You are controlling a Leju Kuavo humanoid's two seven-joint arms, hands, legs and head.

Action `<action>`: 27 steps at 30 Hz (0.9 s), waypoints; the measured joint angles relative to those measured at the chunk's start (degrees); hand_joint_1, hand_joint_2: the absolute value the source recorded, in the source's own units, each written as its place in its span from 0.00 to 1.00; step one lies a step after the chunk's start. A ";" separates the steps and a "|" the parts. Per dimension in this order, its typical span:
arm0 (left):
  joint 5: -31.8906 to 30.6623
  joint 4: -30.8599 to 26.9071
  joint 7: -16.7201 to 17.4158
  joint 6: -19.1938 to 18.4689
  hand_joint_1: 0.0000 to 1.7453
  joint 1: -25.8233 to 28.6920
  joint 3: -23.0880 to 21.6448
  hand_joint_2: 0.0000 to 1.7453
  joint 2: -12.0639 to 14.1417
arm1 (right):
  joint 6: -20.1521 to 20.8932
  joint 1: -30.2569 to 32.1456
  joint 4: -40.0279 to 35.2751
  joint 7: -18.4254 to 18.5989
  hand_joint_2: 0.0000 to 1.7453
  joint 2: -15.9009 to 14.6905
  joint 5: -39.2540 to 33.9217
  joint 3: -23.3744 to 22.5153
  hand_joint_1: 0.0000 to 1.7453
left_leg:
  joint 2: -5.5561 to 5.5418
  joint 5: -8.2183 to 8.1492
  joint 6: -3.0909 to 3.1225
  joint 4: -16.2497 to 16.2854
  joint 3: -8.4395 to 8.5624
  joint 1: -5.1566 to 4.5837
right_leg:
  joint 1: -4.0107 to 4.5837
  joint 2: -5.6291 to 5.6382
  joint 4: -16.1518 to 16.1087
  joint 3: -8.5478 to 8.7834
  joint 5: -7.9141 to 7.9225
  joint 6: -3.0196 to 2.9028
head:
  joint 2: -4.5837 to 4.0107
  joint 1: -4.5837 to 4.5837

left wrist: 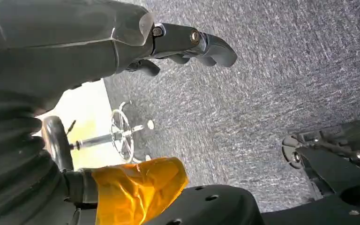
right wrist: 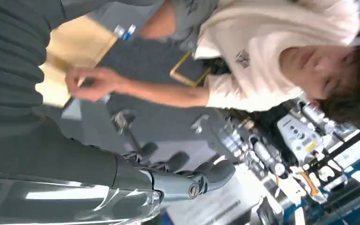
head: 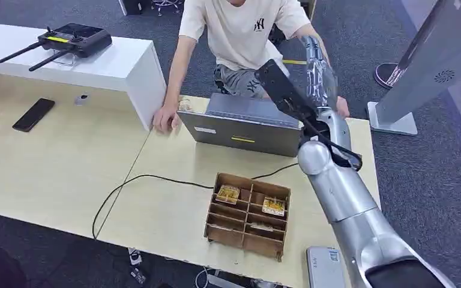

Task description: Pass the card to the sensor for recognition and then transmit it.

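while the left hand hangs over rough grey carpet, its dark fingers curl in with nothing in them.

on the far left of the head view, a black remote with two thin stick antennas sits on a smooth white counter. below it a flat black phone lies on the pale wood table. a thin black cable loops across the table.

next comes a brown box with small square parts inside. two yellowish, shiny cards lie in it: one card in the far left part, another card in a right part. i cannot read any writing on them.

behind the box stands a grey laptop with a small yellow sticker. a person sits behind it in a cream shirt with a black "ny" mark.

the round, shiny silver right arm reaches up over the laptop. the right hand is near the person's arm. its fingers are bent, and i cannot tell if it holds anything.
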 joint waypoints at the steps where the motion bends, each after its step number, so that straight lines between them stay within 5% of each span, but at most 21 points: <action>1: 0.33 0.00 -0.04 0.09 0.00 0.06 0.00 1.00 0.00 | 0.74 0.70 -1.02 -1.02 1.00 0.37 -2.90 -0.91 0.00 | 0.00 0.00 0.00 0.00 0.00 0.00 | 0.00 0.01 0.00 0.00 0.00 0.00 | 0.00 0.02; 6: 2.36 0.00 -0.68 0.72 0.00 0.56 0.00 1.00 0.00 | 3.34 5.53 -8.57 -5.05 1.00 2.16 -17.47 -4.52 0.00 | 0.00 -0.02 -0.03 -0.01 0.00 0.01 | 0.00 0.00 0.00 -0.01 -0.01 -0.01 | 0.00 0.00; 12: 5.38 0.00 -2.18 1.62 0.00 2.07 0.33 1.00 0.02 | 8.10 14.01 -22.24 -5.74 1.00 2.19 -29.86 -3.39 0.00 | 0.01 -0.05 -0.03 -0.01 -0.02 0.01 | 0.01 0.02 -0.01 -0.07 -0.03 -0.01 | 0.00 0.00; 21: 10.05 0.00 -3.87 1.99 0.00 3.59 2.87 1.00 0.02 | 11.56 28.51 -39.76 -9.75 1.00 -2.91 -36.34 3.24 0.00 | 0.00 -0.09 0.01 -0.01 -0.06 0.00 | 0.00 0.00 -0.06 -0.08 -0.05 0.02 | 0.00 0.02; 27: 11.80 0.00 -4.11 1.70 0.00 4.46 4.74 1.00 0.02 | 12.00 37.00 -46.66 -10.79 1.00 -8.11 -32.03 5.84 0.00 | 0.00 -0.11 0.03 -0.01 -0.08 0.00 | 0.00 -0.02 -0.08 -0.08 -0.06 0.03 | 0.00 0.02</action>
